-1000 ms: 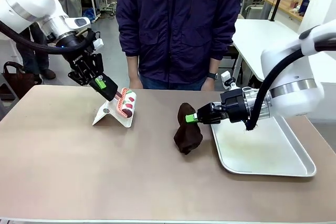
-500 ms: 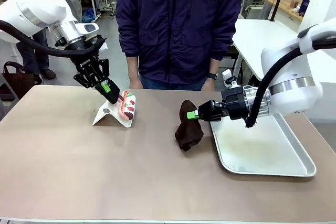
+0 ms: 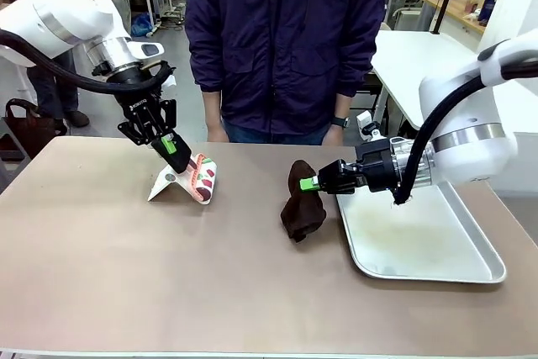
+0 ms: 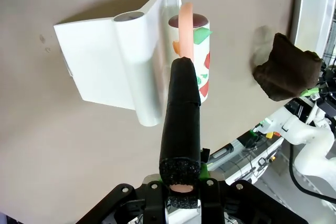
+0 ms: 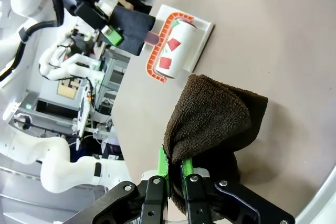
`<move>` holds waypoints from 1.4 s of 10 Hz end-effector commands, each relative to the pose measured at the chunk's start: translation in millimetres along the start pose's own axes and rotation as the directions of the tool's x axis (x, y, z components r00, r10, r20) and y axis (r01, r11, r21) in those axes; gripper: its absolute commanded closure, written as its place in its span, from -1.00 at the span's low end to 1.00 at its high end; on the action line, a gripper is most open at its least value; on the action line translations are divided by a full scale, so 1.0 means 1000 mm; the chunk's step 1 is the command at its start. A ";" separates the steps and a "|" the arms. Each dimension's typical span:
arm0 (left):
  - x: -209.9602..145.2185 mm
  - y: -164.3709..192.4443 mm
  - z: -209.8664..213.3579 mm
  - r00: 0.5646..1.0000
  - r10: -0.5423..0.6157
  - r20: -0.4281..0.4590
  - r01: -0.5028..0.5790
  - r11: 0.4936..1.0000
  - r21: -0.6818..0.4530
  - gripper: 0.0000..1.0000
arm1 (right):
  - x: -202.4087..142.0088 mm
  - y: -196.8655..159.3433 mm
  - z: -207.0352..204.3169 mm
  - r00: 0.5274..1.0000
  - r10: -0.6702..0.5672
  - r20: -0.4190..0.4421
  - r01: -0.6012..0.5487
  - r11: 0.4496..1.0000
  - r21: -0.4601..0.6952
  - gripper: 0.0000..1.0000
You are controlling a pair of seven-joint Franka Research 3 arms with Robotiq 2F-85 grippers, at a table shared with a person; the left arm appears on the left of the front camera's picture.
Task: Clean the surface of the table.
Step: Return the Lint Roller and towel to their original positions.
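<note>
on the far left of the table, the left gripper clamps the lint roller handle; mid-right, the right gripper pinches a brown cloth. wiping looks barely begun.

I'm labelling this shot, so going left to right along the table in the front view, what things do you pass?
White plastic stand → patterned lint roller with an orange frame → dark brown terry cloth → silver metal tray.
</note>
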State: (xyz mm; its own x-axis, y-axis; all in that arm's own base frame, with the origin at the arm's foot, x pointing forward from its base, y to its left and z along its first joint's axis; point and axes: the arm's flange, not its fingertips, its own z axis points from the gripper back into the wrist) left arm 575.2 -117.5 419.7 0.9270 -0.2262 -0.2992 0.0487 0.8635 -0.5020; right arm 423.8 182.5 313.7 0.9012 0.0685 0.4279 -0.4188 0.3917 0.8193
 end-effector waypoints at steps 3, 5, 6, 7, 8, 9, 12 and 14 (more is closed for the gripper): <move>0.007 -0.005 -0.004 1.000 0.018 -0.001 -0.018 0.998 0.061 0.60 | -0.001 0.001 -0.002 1.000 0.025 0.008 -0.026 0.999 0.042 0.77; 0.007 -0.004 -0.006 1.000 0.013 0.027 -0.015 0.998 0.066 0.60 | -0.002 0.001 -0.009 0.999 0.027 -0.019 -0.026 0.999 0.046 0.77; 0.008 -0.003 -0.006 1.000 0.011 0.029 -0.013 0.998 0.066 0.60 | -0.002 0.001 -0.010 0.999 0.033 -0.025 -0.032 0.999 0.044 0.77; 0.008 -0.003 -0.006 0.999 0.013 0.033 -0.016 0.998 0.065 0.60 | -0.002 0.001 -0.010 0.999 0.033 -0.025 -0.032 0.999 0.044 0.77; 0.008 -0.003 -0.008 0.999 0.016 0.030 -0.018 0.997 0.070 0.60 | -0.003 0.000 -0.010 0.999 0.032 -0.027 -0.030 0.999 0.043 0.77; 0.009 -0.002 -0.010 1.000 0.020 0.015 -0.021 0.997 0.069 0.60 | -0.003 -0.001 -0.010 0.999 0.027 -0.030 -0.026 0.999 0.042 0.77; 0.009 -0.001 -0.013 1.000 0.025 0.013 -0.026 0.997 0.067 0.60 | -0.003 -0.001 -0.011 0.999 0.030 -0.037 -0.029 0.999 0.039 0.77; 0.009 0.000 -0.013 1.000 0.020 0.014 -0.021 0.997 0.068 0.60 | -0.004 -0.003 -0.011 0.999 0.027 -0.040 -0.025 0.999 0.039 0.77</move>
State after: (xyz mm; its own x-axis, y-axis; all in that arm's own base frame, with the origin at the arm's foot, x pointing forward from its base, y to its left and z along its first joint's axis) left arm 577.4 -124.6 409.1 0.9266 -0.2270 -0.2999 0.0631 0.8798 -0.4711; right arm 419.5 189.4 306.3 0.9055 0.0952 0.4136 -0.4182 0.3661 0.8313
